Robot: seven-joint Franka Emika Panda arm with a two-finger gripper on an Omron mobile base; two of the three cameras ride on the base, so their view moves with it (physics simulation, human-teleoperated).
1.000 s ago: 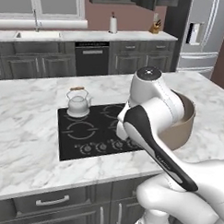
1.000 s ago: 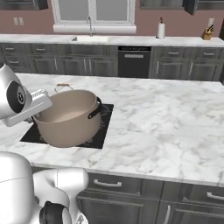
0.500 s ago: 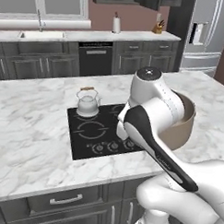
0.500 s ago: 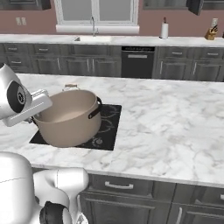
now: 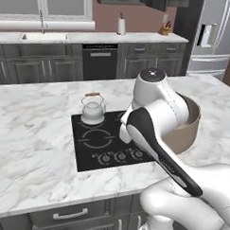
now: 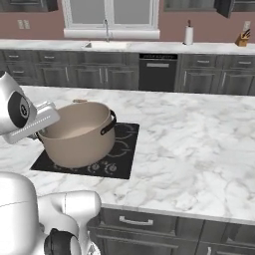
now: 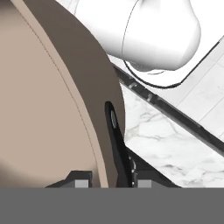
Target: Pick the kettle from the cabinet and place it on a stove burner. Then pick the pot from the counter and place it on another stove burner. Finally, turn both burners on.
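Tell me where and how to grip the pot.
Grip the pot by its thin rim wall, coming from above with one finger inside and one outside. Its body is too wide to span, and the gripper already straddles the rim this way.

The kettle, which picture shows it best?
The left base view: the kettle stands whole on a back burner of the cooktop. In the right base view the pot covers all but its brown handle top.
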